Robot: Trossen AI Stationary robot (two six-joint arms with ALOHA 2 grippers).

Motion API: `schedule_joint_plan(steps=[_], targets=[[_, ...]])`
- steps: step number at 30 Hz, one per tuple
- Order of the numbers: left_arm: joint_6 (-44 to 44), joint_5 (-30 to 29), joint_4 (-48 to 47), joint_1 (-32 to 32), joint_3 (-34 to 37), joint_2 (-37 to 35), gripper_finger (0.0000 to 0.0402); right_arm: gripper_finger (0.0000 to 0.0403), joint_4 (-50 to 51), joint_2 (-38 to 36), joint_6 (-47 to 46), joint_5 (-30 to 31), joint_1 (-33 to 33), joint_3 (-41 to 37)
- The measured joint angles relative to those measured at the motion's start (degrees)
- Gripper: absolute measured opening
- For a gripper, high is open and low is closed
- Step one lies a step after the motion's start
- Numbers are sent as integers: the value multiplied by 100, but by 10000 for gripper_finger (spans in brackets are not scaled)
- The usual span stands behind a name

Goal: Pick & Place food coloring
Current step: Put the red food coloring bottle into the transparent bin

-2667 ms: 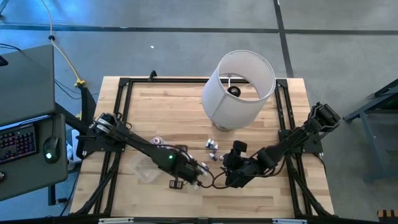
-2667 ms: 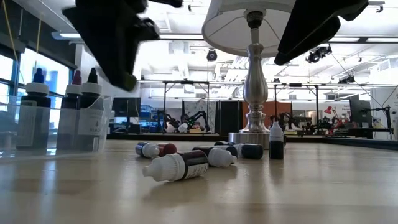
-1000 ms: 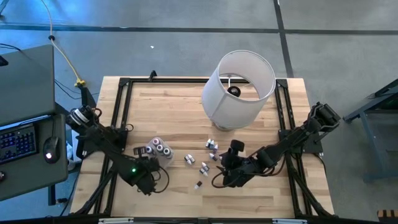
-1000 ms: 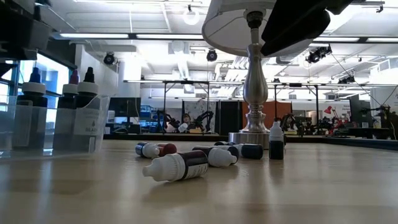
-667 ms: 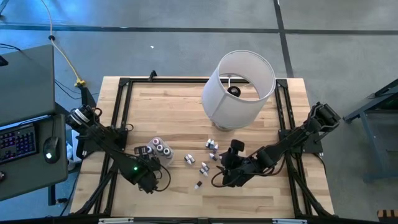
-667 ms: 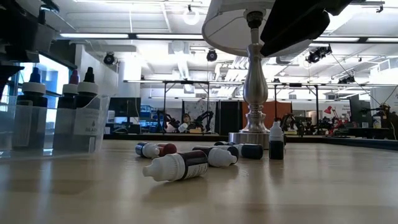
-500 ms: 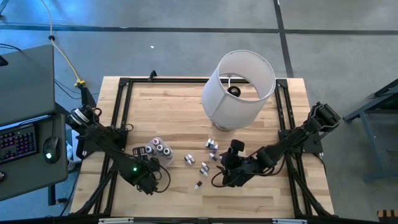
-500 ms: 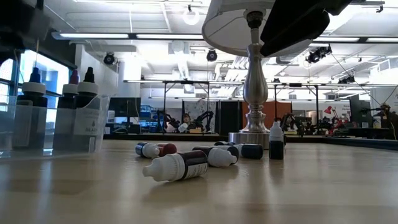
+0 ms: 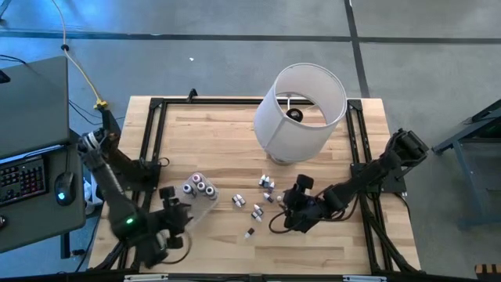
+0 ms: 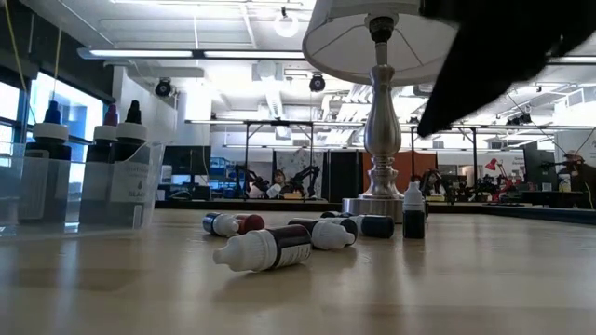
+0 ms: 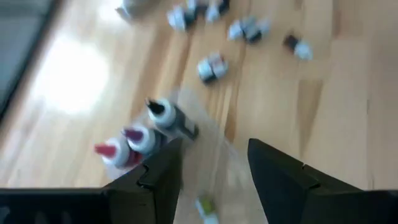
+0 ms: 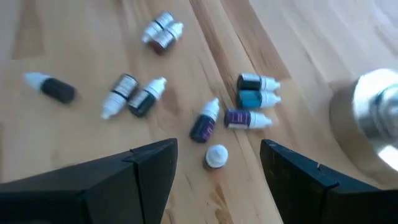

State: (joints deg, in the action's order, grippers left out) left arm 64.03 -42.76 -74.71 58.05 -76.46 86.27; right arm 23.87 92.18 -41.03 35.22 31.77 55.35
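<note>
Both fingers sets spread, empty. Left fingers over clear tub holding four food coloring bottles near desk left-front; right fingers above loose bottles mid-desk.

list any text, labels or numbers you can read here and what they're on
None can be read.
Food coloring bottles: labels show only as dark bands, too small to read.
Bottles in the clear tub: a pale label with faint marks, too blurred to read.
Signs in the room behind: too small to read.
</note>
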Motion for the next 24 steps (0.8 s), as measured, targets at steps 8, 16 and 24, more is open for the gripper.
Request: schedule_joint_plan(steps=[8, 16, 24], targets=[[583, -916, 60, 388, 244, -167, 176, 224, -2367, 0, 629, -162, -394, -1244], [518, -946, 80, 386, 244, -167, 176, 224, -3988, 0, 918, -465, -625, -2211], [516, -946, 54, 384, 244, -167, 176, 224, -4997, 271, 1452, -749, -684, -2586]])
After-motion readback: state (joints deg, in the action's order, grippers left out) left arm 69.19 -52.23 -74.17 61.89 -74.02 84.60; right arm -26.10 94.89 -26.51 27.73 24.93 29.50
